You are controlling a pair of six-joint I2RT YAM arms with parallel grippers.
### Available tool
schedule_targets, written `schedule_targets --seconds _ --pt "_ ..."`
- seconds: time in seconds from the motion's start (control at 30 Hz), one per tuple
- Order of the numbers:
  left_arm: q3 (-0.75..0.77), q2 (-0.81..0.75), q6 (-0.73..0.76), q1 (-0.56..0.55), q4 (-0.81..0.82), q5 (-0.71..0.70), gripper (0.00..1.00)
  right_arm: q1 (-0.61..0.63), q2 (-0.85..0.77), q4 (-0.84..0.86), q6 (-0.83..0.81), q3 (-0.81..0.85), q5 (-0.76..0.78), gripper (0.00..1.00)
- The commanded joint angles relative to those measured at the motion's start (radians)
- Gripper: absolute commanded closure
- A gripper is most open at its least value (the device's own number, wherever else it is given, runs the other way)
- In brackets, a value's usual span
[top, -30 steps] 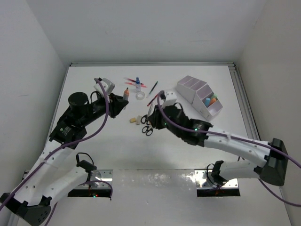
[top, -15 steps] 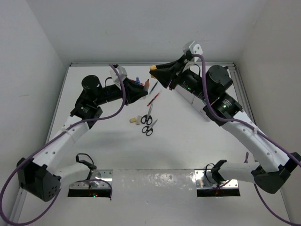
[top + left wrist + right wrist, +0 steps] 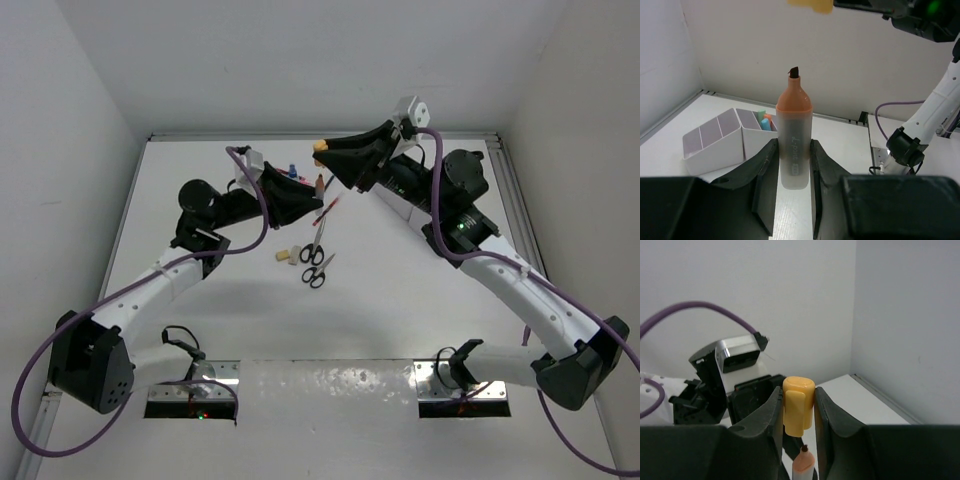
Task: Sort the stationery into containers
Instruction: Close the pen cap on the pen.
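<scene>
Clamping highlighter (image 3: 794, 135) and cap (image 3: 799, 405), print illegible.

Uncapped orange highlighter (image 3: 794, 137) upright, yellow cap (image 3: 798, 406) just above, two scissors (image 3: 308, 255) flat, white organiser (image 3: 715, 157) beyond

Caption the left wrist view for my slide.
Left hand grips an uncapped orange highlighter upright, yellow cap above, white organiser behind.

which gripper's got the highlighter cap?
The right gripper: it pinches the yellow cap between its fingers. The left gripper holds the orange highlighter itself, uncapped, with its dark tip bare.
</scene>
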Motion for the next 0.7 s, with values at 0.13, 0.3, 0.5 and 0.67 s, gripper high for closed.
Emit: schedule_targets --seconds 0.13,0.3,0.5,0.67 --pt "-0.096 -0.061 -0.059 0.004 0.268 0.019 1.0 -0.039 0.015 0.053 0.027 0.087 -0.196 1.0" --pt "-0.132 -0.08 -0.095 -0.007 0.337 -0.002 1.0 -0.055 0.031 0.038 0.036 0.089 -0.304 1.0" --pt "-0.159 -0.095 -0.081 -0.02 0.369 -0.008 1.0 -0.062 0.06 0.047 0.058 0.089 -0.4 1.0" --pt "-0.15 -0.091 -0.077 -0.022 0.359 -0.008 1.0 -0.063 0.081 0.121 0.087 0.059 -0.42 1.0"
